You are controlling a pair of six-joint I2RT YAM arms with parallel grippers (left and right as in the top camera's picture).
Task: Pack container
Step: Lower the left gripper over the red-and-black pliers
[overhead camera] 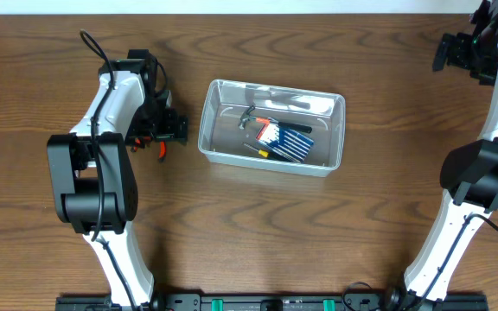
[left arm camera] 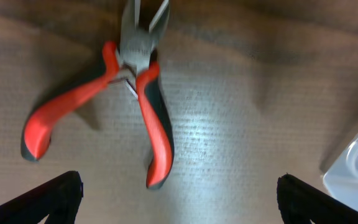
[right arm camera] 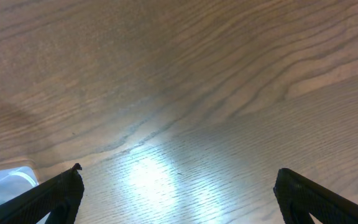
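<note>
Container (overhead camera: pixel 207 130): clear bin at the middle of the table (overhead camera: pixel 318 233), long side running left to right, between the two arms.
Container contents, overhead: a blue flat case (overhead camera: pixel 285 138) lies tilted on the floor of the bin. A small hammer-like tool (overhead camera: pixel 249 117) is at the case's upper left and a thin yellow-marked tool (overhead camera: pixel 260 152) at its lower left; too small to name for sure.
Left gripper (left arm camera: pixel 179 199): fingers spread wide, one dark tip in each lower corner of the left wrist view, nothing between them. It hangs over the pliers.
Pliers (left arm camera: pixel 157 124): red and black handles splayed apart, metal nose open at the top edge, lying flat on the table. Not touched by either fingertip.
Left wrist only: the full shape of the pliers and their open nose. A pale corner of the container shows at the right edge.
Overhead only: the arm hides the pliers except for orange bits beside the gripper, left of the container and apart from it.
Right gripper (right arm camera: pixel 179 196): fingers spread, holding nothing, wood grain below.
Right wrist only: a clear corner of the container low on the left.
Right arm, overhead: at the table's far right corner, well apart from the container.
</note>
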